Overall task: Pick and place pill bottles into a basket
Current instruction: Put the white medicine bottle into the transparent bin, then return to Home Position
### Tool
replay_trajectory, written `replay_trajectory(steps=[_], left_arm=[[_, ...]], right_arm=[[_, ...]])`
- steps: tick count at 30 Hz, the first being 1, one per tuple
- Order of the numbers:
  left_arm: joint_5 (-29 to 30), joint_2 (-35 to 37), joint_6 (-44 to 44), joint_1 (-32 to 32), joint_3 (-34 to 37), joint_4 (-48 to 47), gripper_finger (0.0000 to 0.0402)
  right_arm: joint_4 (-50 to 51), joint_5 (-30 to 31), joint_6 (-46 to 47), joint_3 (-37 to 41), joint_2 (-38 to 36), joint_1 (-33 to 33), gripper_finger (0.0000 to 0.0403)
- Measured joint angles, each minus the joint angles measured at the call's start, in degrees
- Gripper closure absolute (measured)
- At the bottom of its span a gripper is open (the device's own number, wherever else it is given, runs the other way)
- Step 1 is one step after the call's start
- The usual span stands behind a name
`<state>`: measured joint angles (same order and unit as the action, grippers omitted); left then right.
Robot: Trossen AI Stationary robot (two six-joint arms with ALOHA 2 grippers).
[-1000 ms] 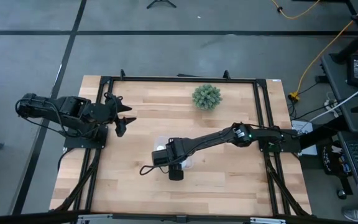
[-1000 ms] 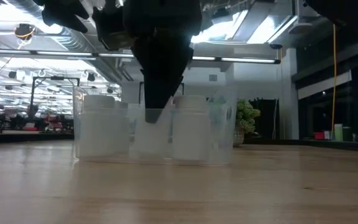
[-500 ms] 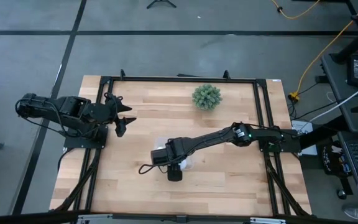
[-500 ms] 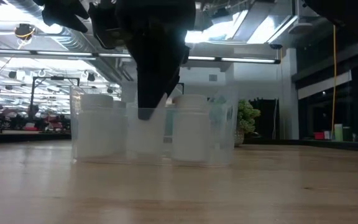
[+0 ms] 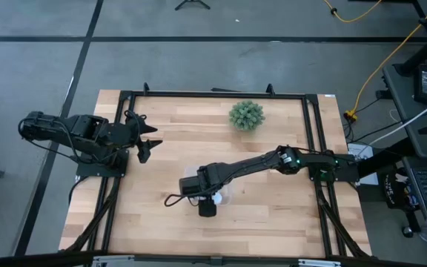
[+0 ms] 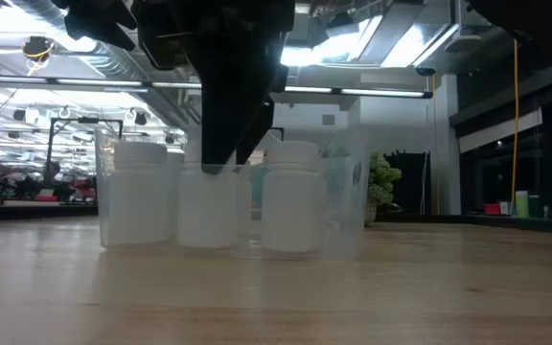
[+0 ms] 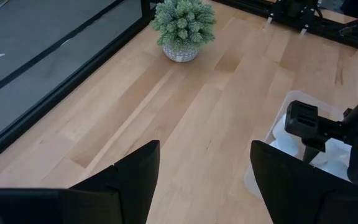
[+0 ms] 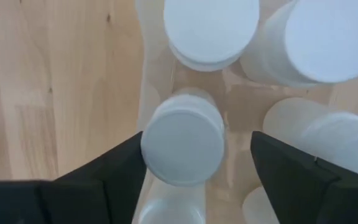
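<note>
The clear bin (image 5: 225, 194) stands mid-table and holds several white pill bottles (image 8: 211, 28), all upright on their bases. My right gripper (image 8: 197, 146) points down into the bin, open, with one finger on each side of the cap of one bottle (image 8: 182, 147) by the bin's wall. The low view shows its fingertips (image 6: 220, 165) at that bottle's cap (image 6: 209, 174). My left gripper (image 5: 145, 147) waits open and empty at the table's left side. My right gripper stands open around the bottle's cap (image 8: 166, 134). One finger (image 8: 114, 171) lies close against the cap and the other (image 8: 291, 177) is clear of it. I cannot tell whether the near finger touches the cap. The bottle stands upright in the bin.
A green spiky plant (image 5: 246, 116) in a small pot stands at the far side of the table, also in the left wrist view (image 7: 183, 25). Bare wood lies around the bin. Black frame rails (image 5: 313, 141) run along the table's edges.
My right gripper has gone a little toward the table's near edge. The bin with its bottles has slid a little toward the near edge with it.
</note>
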<state>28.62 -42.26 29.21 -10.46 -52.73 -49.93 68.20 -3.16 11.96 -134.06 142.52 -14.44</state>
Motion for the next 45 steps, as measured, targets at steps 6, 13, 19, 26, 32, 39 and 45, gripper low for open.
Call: replay_trajectory(steps=[6,13,19,26,32,39,45], left_arm=[[0.02,0.00,-1.33,-0.01,0.00,0.02,0.0158],[0.26,0.00,-1.51,-0.01,-0.04,-0.23,0.0158],[0.28,0.00,-1.51,-0.02,-0.04,-0.30,0.0158],[0.28,0.00,-1.49,-0.02,-0.04,-0.24,0.0158],[0.44,0.00,-1.44,-0.02,-0.04,-0.20,0.0158],[0.46,0.00,-1.34,0.00,-0.04,-0.18,0.0158],[0.89,0.00,-1.31,-0.02,-0.04,-0.17,0.0158]], right_arm=[[1.32,0.53,1.24,-0.98,-0.57,0.00,0.0111],[3.78,3.80,2.79,-0.97,-3.80,-0.02,0.0111],[3.29,6.81,2.86,-0.96,-7.09,0.04,0.0111],[1.35,8.24,2.74,-0.96,-8.17,0.09,0.0111],[1.31,9.39,2.70,-0.96,-8.17,0.07,0.0111],[1.28,9.60,2.57,-0.96,-8.17,0.07,0.0111],[1.02,10.43,1.26,-0.90,-8.59,0.04,0.0111]])
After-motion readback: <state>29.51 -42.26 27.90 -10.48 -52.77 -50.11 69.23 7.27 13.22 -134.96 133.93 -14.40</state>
